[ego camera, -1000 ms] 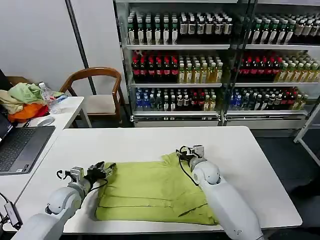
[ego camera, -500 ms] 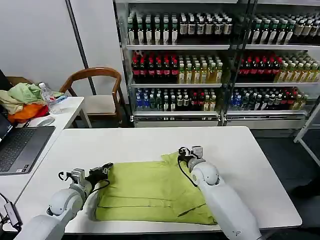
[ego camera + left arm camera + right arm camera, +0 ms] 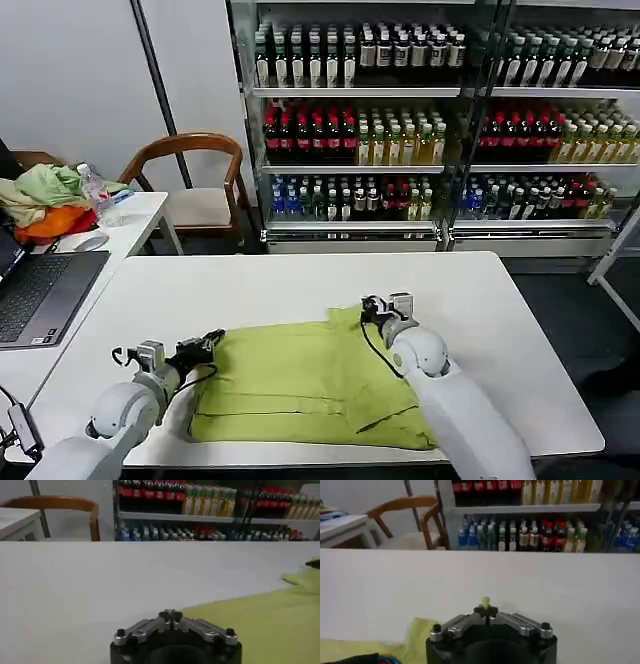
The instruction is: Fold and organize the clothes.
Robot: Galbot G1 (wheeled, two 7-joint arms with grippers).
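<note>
The clothes are one lime yellow-green T-shirt [image 3: 300, 385], lying folded flat on the white table [image 3: 280, 285] near its front edge. My left gripper [image 3: 212, 340] is at the shirt's left far corner, low on the table, jaws shut on the hem; the cloth [image 3: 270, 620] spreads away beside the gripper [image 3: 170, 613]. At the shirt's far right corner my right gripper [image 3: 368, 305] is shut on the fabric. A small tip of yellow-green cloth [image 3: 485, 601] pokes out past its closed gripper [image 3: 485, 610].
A side table at the left holds a laptop [image 3: 40, 295], a heap of pale green and orange garments [image 3: 45, 200] and a water bottle [image 3: 95, 188]. A wooden chair [image 3: 195, 170] and drink shelves [image 3: 400, 130] stand behind. Bare tabletop lies beyond the shirt.
The left gripper has drawn the shirt's left corner slightly leftward and nearer. The right gripper has shifted a little to the right with its corner, spreading the top edge.
</note>
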